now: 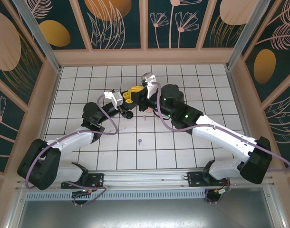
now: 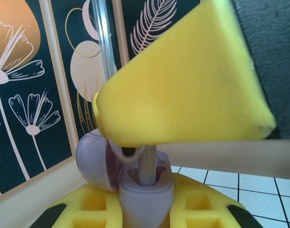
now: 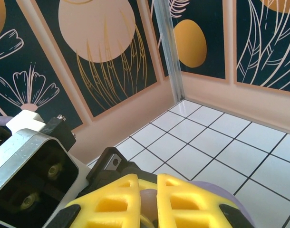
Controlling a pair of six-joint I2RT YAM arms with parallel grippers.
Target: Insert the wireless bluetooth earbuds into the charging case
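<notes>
A lilac charging case [image 2: 144,194] stands open, its round lid [image 2: 90,161] tipped to the left, and my left gripper [image 2: 146,211] is shut on its base between yellow fingers [image 2: 95,204]. A pale lilac earbud [image 2: 148,166] has its stem down in a slot of the case. My right gripper [image 3: 153,185] is shut on that earbud, and one of its yellow fingers [image 2: 183,80] looms over the case. In the top view both grippers, left [image 1: 130,98] and right [image 1: 138,92], meet above the middle back of the table.
On the white tiled table [image 1: 183,152] lie a small black thing [image 1: 129,115], a tiny pink earbud [image 1: 144,117] and a tiny lilac earbud [image 1: 140,141]. Patterned walls close the table in at the back and sides. The left wrist camera housing [image 3: 31,175] sits close beside the right fingers.
</notes>
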